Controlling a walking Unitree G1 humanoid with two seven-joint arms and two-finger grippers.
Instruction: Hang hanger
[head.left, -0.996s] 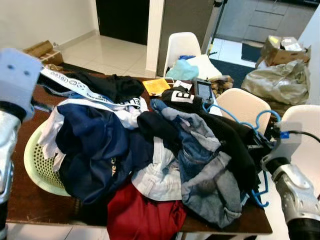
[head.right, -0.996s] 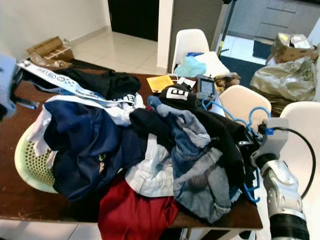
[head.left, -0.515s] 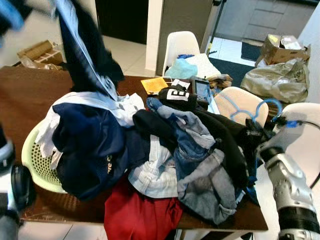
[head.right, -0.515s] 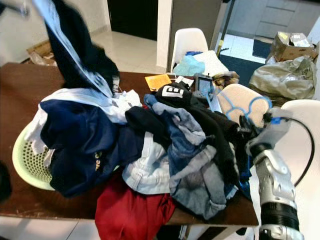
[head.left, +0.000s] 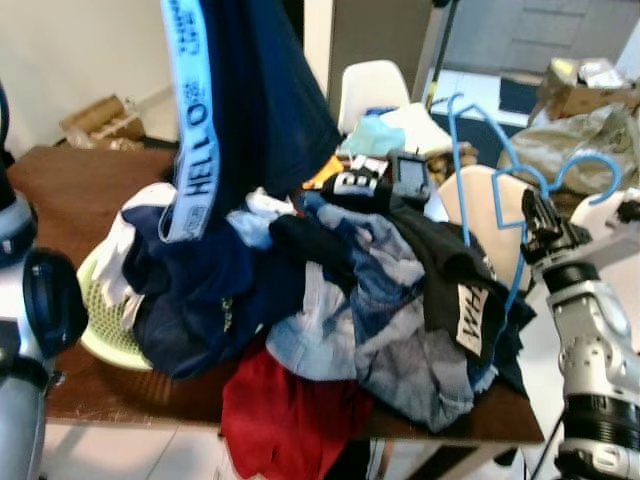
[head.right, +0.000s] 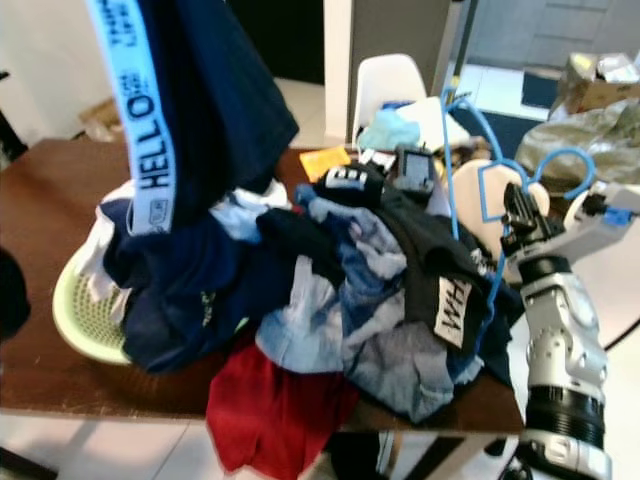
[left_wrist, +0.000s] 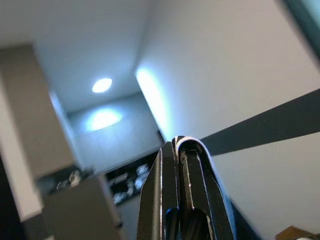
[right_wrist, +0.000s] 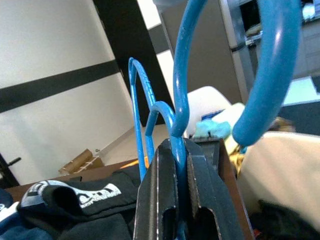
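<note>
On the dark brown wooden table (head.left: 75, 185), left eye view: a heap of mixed clothes (head.left: 330, 285) spills out of a pale green perforated plastic laundry basket (head.left: 100, 335). A dark navy garment with a light blue "HELLO" band (head.left: 245, 100) hangs lifted above the heap's left side, its upper end running out of frame. A red cloth (head.left: 285, 415) droops over the table's near edge. At the table's right edge, the right gripper (head.left: 540, 222) points upward, fingers pinched together on the thin blue wire hanger (head.left: 490, 150). Hanger is partly raised above the clothes, its lower run trailing down beside a black garment with a white label (head.left: 465, 310). White plastic chairs (head.left: 370, 85) stand behind the table.

Right eye view: same layout. Silver right forearm (head.right: 560, 340) rises from below, hanger hook curving over beside a grey camera block (head.right: 610, 215) at the wrist.

Left wrist view: left gripper (left_wrist: 181, 150) aims up toward a white ceiling with a round lit lamp (left_wrist: 102, 85). Black fingers (left_wrist: 172, 190) are pressed together with a thin pale strip of fabric (left_wrist: 187, 143) looped over their tips; grip holds the navy garment.

Right wrist view: black fingers (right_wrist: 155, 190) clamp the blue hanger wire between them; its loops rise beyond the tips. Black printed cloth (right_wrist: 70, 197) lies below.
</note>
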